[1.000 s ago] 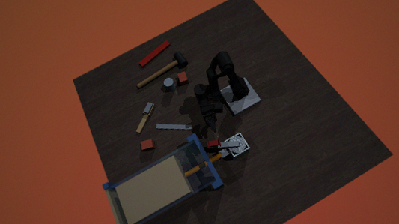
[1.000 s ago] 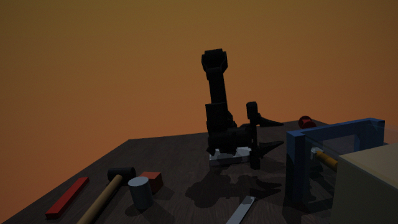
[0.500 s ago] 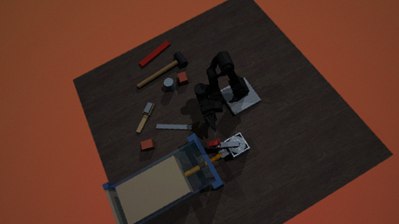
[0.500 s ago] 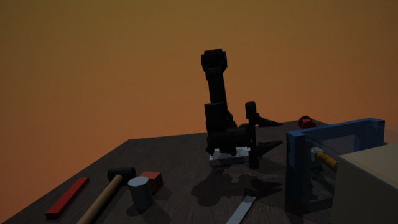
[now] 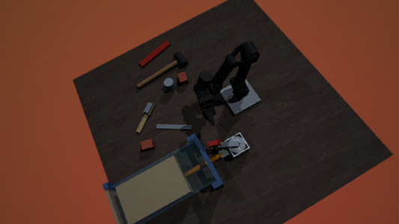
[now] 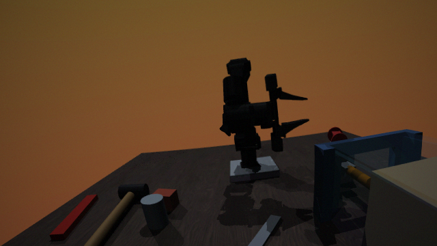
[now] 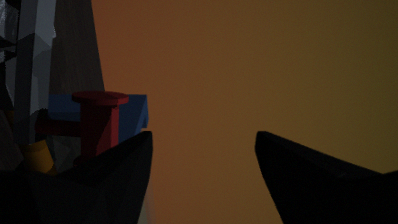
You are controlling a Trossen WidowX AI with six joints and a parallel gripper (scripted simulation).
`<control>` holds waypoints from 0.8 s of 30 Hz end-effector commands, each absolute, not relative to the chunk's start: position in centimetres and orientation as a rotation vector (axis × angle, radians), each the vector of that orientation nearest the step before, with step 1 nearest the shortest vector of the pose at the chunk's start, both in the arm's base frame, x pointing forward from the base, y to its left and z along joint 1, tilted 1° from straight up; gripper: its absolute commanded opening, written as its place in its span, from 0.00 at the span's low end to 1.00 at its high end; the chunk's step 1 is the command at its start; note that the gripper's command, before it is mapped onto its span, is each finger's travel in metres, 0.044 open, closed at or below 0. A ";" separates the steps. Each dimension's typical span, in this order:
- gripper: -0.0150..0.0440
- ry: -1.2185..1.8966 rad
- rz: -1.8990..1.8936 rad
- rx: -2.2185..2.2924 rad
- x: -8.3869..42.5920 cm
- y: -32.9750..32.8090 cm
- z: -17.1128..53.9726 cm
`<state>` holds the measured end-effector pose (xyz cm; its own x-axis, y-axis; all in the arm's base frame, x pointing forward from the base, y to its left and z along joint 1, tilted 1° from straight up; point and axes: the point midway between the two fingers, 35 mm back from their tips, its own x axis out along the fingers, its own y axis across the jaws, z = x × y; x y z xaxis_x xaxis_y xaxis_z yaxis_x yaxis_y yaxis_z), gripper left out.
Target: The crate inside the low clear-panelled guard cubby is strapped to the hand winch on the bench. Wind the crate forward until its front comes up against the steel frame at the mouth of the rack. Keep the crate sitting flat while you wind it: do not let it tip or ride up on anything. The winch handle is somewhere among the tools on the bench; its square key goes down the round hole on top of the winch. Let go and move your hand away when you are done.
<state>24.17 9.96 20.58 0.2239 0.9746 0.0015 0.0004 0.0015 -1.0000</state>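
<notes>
My gripper point(image 5: 212, 121) point(image 6: 308, 109) point(image 7: 205, 140) is open and empty, fingers level, one above the other in the exterior view, raised above the bench beside the winch. The winch point(image 5: 242, 150) carries the handle, whose grey crank arm point(image 5: 230, 144) point(image 7: 32, 75) lies across its top. The handle's red knob point(image 5: 213, 143) point(image 6: 337, 134) point(image 7: 99, 127) points toward the rack and is outside the fingers. The cream crate point(image 5: 152, 193) point(image 6: 403, 198) looks flat in the cubby, with a gap between its front and the blue frame point(image 5: 214, 177) point(image 6: 324, 184). An orange rod point(image 5: 193, 171) point(image 6: 358, 175) point(image 7: 37, 157) spans that gap. The key is hidden.
A grey flat bar point(image 5: 173, 126) point(image 6: 266, 230), brush point(image 5: 145, 117), mallet point(image 5: 159, 74) point(image 6: 113, 216), red bar point(image 5: 154, 54) point(image 6: 74, 216), grey cylinder point(image 5: 168, 84) point(image 6: 155, 213) and red blocks point(image 5: 183, 78) point(image 5: 147, 145) lie on the bench. The arm's pale base point(image 5: 247, 103) point(image 6: 270, 171) stands near the winch.
</notes>
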 end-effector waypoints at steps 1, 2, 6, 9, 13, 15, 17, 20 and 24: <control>0.66 -1.025 1.053 -1.285 23.9 10.0 21.3; 0.66 -1.025 1.053 -1.285 23.9 10.0 21.3; 0.66 -1.036 1.044 -1.299 24.1 10.0 20.9; 0.66 -1.036 1.044 -1.299 24.1 10.0 20.9; 0.66 -1.036 1.044 -1.299 24.1 10.0 20.9; 0.66 -1.036 1.044 -1.299 24.1 10.0 20.9; 0.66 -1.036 1.044 -1.299 24.1 10.0 20.9; 0.79 -0.964 1.067 -1.205 25.2 10.3 21.4; 0.97 -0.656 1.144 -0.830 29.5 12.1 22.8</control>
